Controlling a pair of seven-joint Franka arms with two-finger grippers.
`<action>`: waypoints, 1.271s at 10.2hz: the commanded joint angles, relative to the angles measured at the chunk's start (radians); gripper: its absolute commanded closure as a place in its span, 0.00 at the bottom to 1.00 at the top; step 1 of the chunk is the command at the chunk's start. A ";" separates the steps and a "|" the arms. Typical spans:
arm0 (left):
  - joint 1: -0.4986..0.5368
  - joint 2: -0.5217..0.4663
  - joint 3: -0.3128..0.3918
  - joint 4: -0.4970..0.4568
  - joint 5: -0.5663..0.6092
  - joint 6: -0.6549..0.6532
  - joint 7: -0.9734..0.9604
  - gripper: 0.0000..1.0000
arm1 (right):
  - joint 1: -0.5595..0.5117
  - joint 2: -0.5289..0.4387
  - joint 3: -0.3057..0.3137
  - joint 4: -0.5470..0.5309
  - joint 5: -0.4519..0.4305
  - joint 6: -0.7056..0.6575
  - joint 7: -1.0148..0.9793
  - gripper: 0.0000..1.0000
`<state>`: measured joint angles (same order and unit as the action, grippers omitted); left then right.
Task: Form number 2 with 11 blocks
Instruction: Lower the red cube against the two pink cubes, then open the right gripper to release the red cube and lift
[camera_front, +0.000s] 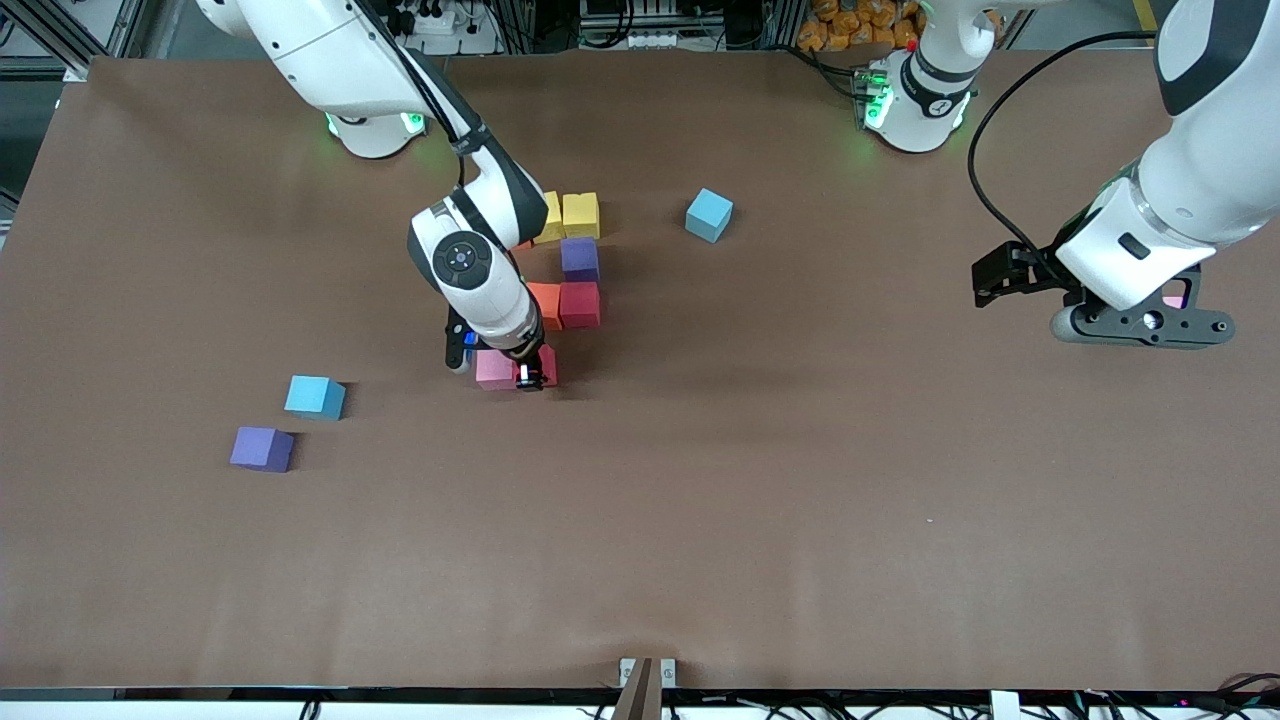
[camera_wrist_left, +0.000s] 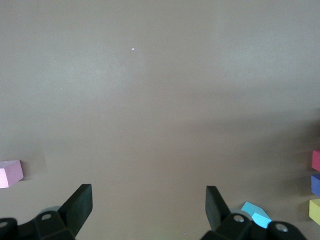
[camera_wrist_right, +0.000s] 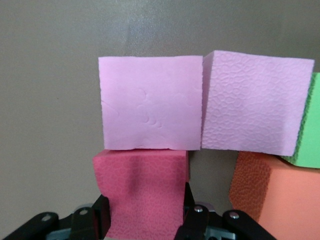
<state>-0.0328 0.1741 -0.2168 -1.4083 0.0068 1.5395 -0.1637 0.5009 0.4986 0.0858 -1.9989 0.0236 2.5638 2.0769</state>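
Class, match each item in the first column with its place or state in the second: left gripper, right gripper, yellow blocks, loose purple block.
Column one:
1. left gripper
2. right gripper
3. yellow blocks
4. loose purple block

Column two:
a. shut on a red block
b. nearer to the front camera than any other block
c. open, above bare table
d. side by side, at the edge of the cluster farthest from the front camera

Pairs: 1-c, 2-a, 3-d, 4-b
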 joint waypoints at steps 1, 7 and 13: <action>0.002 -0.005 -0.001 0.003 -0.017 0.002 -0.002 0.00 | -0.002 -0.020 0.002 -0.026 -0.028 0.019 0.042 1.00; 0.002 -0.005 -0.001 0.002 -0.019 0.002 -0.002 0.00 | -0.007 -0.009 0.002 -0.024 -0.053 0.016 0.037 0.00; 0.002 -0.005 -0.001 0.002 -0.017 0.002 -0.002 0.00 | -0.008 -0.012 0.003 -0.006 -0.051 -0.001 0.042 0.00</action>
<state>-0.0328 0.1741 -0.2170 -1.4083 0.0068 1.5396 -0.1637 0.4995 0.5008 0.0814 -2.0027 -0.0009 2.5671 2.0779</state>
